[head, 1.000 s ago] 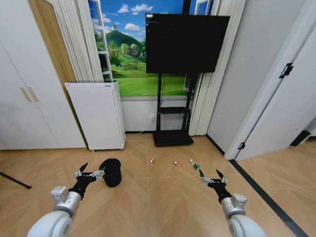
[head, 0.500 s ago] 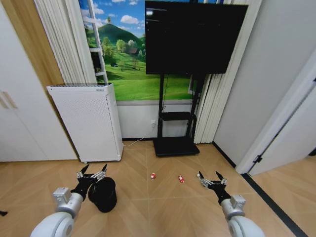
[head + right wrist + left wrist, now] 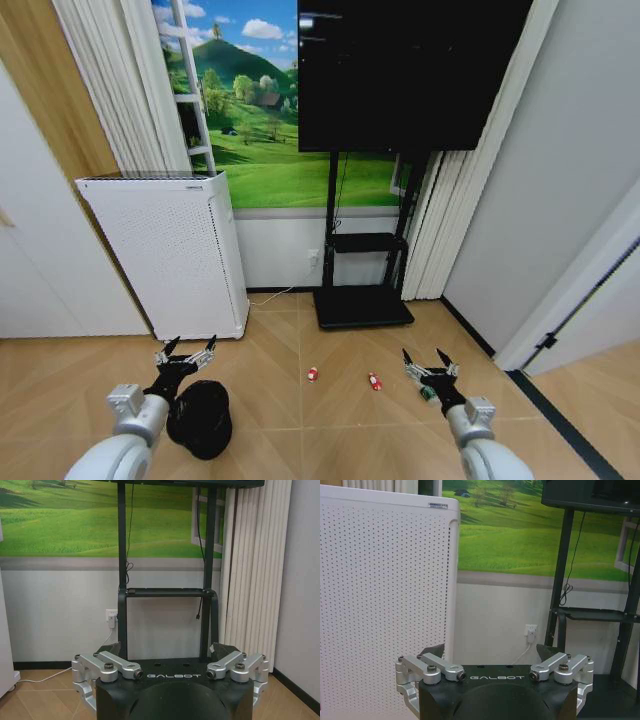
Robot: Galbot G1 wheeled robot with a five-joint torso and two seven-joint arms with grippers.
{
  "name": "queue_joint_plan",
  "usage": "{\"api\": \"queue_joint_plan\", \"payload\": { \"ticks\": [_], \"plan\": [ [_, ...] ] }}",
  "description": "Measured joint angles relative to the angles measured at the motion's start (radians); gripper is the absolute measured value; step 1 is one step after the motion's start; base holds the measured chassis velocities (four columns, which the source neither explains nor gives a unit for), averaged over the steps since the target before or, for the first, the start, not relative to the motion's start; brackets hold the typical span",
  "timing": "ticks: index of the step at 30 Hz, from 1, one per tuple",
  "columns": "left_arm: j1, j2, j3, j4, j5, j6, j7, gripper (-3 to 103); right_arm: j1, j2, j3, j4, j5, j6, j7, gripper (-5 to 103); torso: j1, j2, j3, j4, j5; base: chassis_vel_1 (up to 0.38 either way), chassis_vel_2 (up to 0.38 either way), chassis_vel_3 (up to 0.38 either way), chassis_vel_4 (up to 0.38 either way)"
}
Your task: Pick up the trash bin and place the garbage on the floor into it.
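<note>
The trash bin (image 3: 201,421), small, black and bag-lined, stands on the floor (image 3: 310,430) at lower left. My left gripper (image 3: 187,348) hovers open just above and behind its rim, nothing held. Two red-and-white pieces of garbage (image 3: 313,374) (image 3: 375,381) lie mid-floor. A small bottle with a green label (image 3: 428,393) lies partly hidden behind my right gripper (image 3: 423,356), which is open and holds nothing. In the wrist views both the left gripper (image 3: 491,652) and the right gripper (image 3: 165,650) show spread fingers pointing at the wall.
A tall white perforated appliance (image 3: 165,255) (image 3: 385,600) stands against the wall behind the bin. A black TV stand (image 3: 365,300) (image 3: 165,595) stands behind the litter. Curtains (image 3: 455,220) hang to its right, and a dark floor strip (image 3: 560,430) runs along the right.
The whole head view has shifted: wall, appliance and TV look nearer and the bin and litter sit lower in the picture, so the camera moved. Both grippers hold the same open pose.
</note>
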Motion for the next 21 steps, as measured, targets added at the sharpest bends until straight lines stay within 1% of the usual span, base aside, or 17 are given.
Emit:
{"api": "queue_joint_plan", "payload": {
  "ticks": [3, 7, 13, 21],
  "plan": [
    [0.001, -0.002, 0.0, 0.0, 0.002, 0.0, 0.001, 100, -0.004, 0.001, 0.008, 0.001, 0.006, 0.007, -0.02, 100, 0.0, 0.0, 0.0, 0.0, -0.0002, 0.015, -0.008, -0.022, 0.012],
    [0.001, 0.002, 0.0, 0.002, 0.003, -0.003, 0.002, 100, -0.004, 0.008, 0.008, 0.0, 0.006, 0.02, -0.026, 100, 0.001, 0.0, 0.0, 0.0005, -0.0002, -0.008, 0.013, 0.011, -0.007],
    [-0.003, 0.016, -0.004, 0.004, -0.003, -0.004, 0.003, 100, -0.005, 0.016, 0.007, 0.003, 0.005, 0.021, -0.027, 100, 0.001, 0.0, 0.0, 0.0002, -0.0002, -0.054, 0.053, 0.061, -0.051],
    [-0.014, 0.026, -0.004, 0.023, -0.011, -0.006, 0.006, 100, -0.007, 0.028, 0.007, 0.007, -0.013, 0.015, -0.023, 100, 0.001, 0.0, 0.0, 0.0001, -0.0001, -0.14, 0.131, 0.133, -0.147]
  ]
}}
